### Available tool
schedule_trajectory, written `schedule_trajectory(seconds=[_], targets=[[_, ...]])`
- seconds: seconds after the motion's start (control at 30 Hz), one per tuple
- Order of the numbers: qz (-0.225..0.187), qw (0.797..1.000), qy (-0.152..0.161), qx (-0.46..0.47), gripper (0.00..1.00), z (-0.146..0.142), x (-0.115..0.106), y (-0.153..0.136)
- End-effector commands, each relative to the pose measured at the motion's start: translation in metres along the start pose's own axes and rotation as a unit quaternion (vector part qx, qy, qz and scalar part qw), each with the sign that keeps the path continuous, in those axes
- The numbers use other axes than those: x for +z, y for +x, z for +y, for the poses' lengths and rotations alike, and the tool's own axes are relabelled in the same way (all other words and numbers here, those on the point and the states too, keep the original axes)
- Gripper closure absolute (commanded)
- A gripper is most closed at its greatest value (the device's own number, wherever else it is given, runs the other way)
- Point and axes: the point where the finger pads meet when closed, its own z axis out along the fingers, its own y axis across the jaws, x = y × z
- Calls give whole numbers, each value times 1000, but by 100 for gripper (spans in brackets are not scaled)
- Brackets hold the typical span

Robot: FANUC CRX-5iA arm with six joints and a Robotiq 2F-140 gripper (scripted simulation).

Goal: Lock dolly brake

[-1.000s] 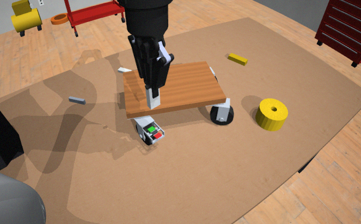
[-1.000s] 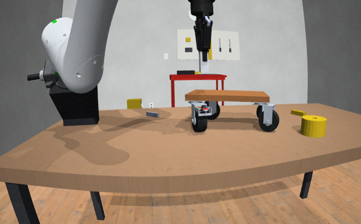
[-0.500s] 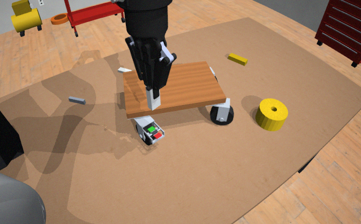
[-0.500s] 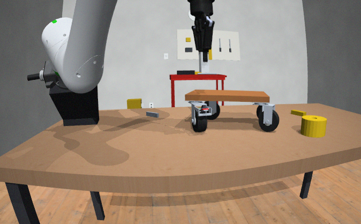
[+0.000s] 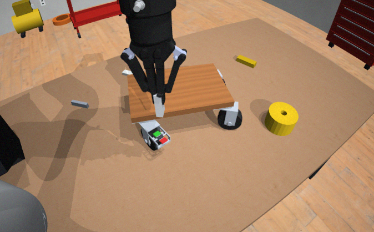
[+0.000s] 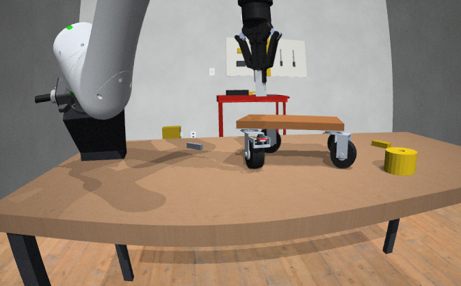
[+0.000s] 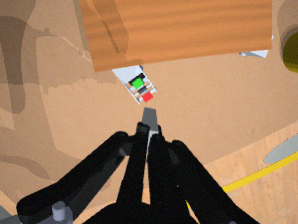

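the dolly (image 5: pixel 180 89) sits on all its wheels on the counter (image 5: pixel 211 178), roughly mid-counter, with a yellow cylinder (image 5: pixel 281 117) off to one side and a small grey block (image 5: pixel 79 103) on the other. its wooden deck is a flat rectangle; in the top view its long axis runs left to right, tilted a bit. the brake pedal (image 5: pixel 160 137) is on the near-left caster (image 5: pixel 153 135), poking out from under the deck's front edge toward the camera, green half nearer the deck and the red end (image 5: pixel 163 140) on the outer tip.

the gripper (image 5: pixel 158 107) hangs well above the deck in the exterior view, fingers closed on a thin light-grey stick, pointing straight down like a poker. from the wrist view the tip lines up just short of the red end.

handling guess: deck and casters look rigid and fairly heavy, but it's on wheels, so any sideways shove probably rolls it or swivels the caster. no need to grab anything imo. the pedal looks like a small stiff rocker, so a straight-down push on the red tip with the held stick should do it, and that never lifts the dolly.
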Motion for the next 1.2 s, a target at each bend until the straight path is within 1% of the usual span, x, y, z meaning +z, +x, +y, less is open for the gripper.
schedule_trajectory(seconds=[0.0,0.13,0.3,0.37,0.4,0.5,0.6,0.73,0.87,0.93,0.97,1.07,1.17], targets=[[3,990,5,-139,100,0,6,0],[2,971,1,-238,100,0,11,0],[1,933,-4,-359,100,0,17,0],[1,933,-4,-359,100,0,17,0],[0,904,-6,-427,100,0,18,0],[-1,876,-8,-482,100,0,21,-1],[-2,837,-10,-547,100,0,24,-1],[-3,778,-12,-628,100,0,26,-1],[-5,711,-14,-703,100,0,28,-1],[-5,711,-14,-703,100,0,28,-1],[-5,657,-14,-753,100,0,28,-1],[-5,611,-13,-792,100,-1,28,-1],[-3,550,-11,-835,100,-1,28,-1]])
